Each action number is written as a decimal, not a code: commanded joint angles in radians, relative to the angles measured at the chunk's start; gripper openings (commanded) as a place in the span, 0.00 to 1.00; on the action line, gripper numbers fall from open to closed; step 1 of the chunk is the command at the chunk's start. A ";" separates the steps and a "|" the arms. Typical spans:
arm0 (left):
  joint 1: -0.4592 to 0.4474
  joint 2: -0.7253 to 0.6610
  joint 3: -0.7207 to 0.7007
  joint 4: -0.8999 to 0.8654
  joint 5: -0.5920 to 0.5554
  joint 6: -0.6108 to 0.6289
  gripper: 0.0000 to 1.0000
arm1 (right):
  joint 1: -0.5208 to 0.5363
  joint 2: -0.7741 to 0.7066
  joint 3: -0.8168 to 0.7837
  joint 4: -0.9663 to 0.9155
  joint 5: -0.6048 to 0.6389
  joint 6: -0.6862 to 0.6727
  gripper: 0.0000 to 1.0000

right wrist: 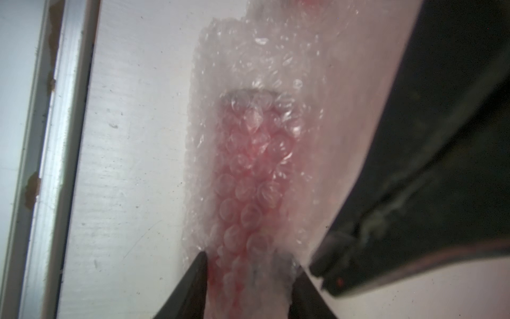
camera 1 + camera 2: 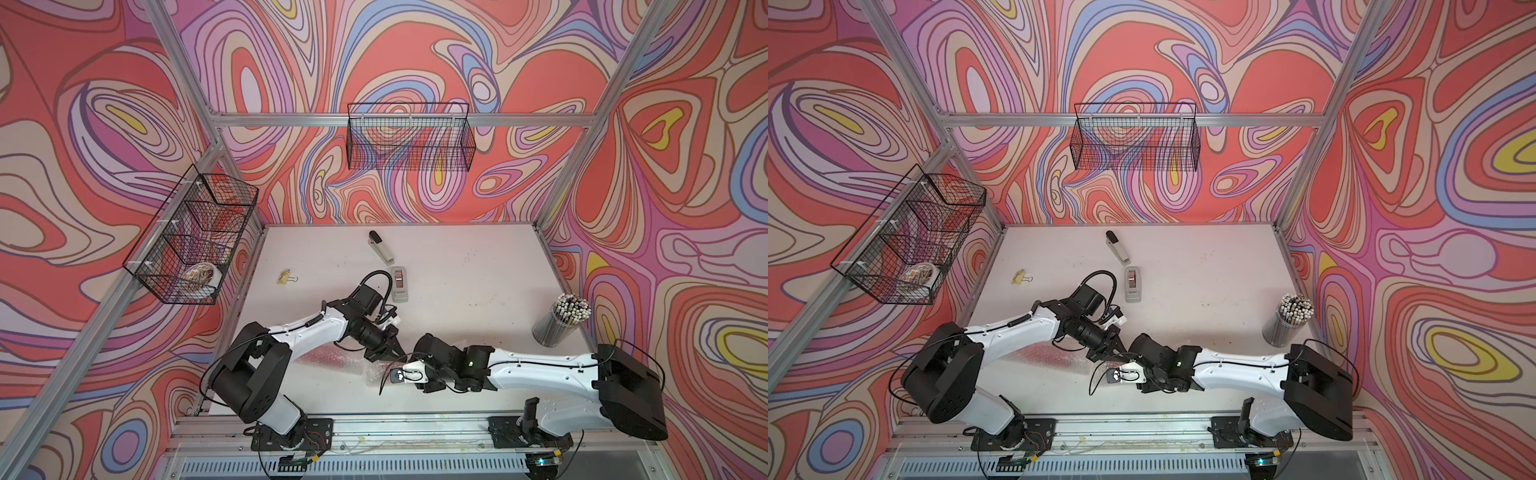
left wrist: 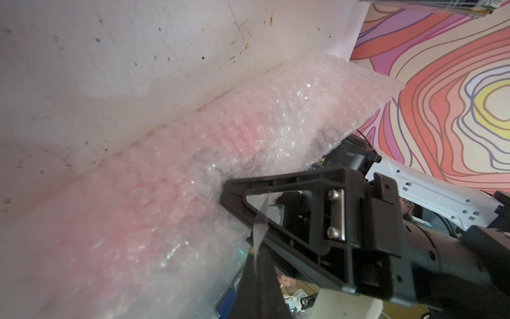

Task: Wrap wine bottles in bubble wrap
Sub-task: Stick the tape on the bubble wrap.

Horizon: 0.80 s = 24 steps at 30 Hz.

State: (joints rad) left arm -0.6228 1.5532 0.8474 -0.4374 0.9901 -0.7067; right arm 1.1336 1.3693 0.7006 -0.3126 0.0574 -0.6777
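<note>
Over on the left, the left gripper (image 2: 395, 351) is down at the bundle with its jaws fully closed and its tips pushed into the bubble wrap (image 3: 165, 171). Whether they nip a fold of film, the views do not show. A clear strip (image 3: 260, 221), tape by the look of it, hangs across its finger.

Toward the front of the table (image 2: 457, 270), the wine bottle (image 1: 248, 179) lies on its side, rolled inside the wrap, pink showing through the bubbles. Then the right gripper (image 1: 251, 265), jaws partly open and clamped on either side of the wrapped bottle.

The danger? Nothing visibly seals the roll, so if the left tips lift off, the springy film could uncurl. The strip may cling to the finger instead of the wrap. And it is glass under slick bubbles — a loose right-hand grip could let it roll, or slide out the open end. The two grippers sit very close, too — a bump is possible.
</note>
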 commanded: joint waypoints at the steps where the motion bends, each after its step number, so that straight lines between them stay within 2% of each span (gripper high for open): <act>1: -0.008 0.019 -0.037 0.057 -0.002 -0.032 0.00 | 0.005 0.022 -0.030 -0.069 0.013 0.009 0.44; 8: -0.013 0.046 -0.077 0.096 -0.021 -0.043 0.00 | 0.006 0.011 -0.027 -0.080 0.020 0.017 0.44; 13: -0.018 0.057 -0.096 0.116 -0.017 -0.053 0.00 | 0.005 0.013 -0.027 -0.081 0.023 0.019 0.48; 19: -0.018 0.078 -0.133 0.149 -0.018 -0.063 0.00 | 0.006 -0.016 -0.027 -0.079 0.017 0.029 0.63; 24: -0.019 0.092 -0.136 0.143 -0.026 -0.052 0.00 | 0.005 -0.053 -0.020 -0.090 -0.016 0.062 0.71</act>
State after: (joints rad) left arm -0.6361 1.6073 0.7433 -0.2737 1.0248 -0.7536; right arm 1.1343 1.3514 0.6941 -0.3672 0.0612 -0.6476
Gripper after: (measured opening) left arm 0.047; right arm 0.705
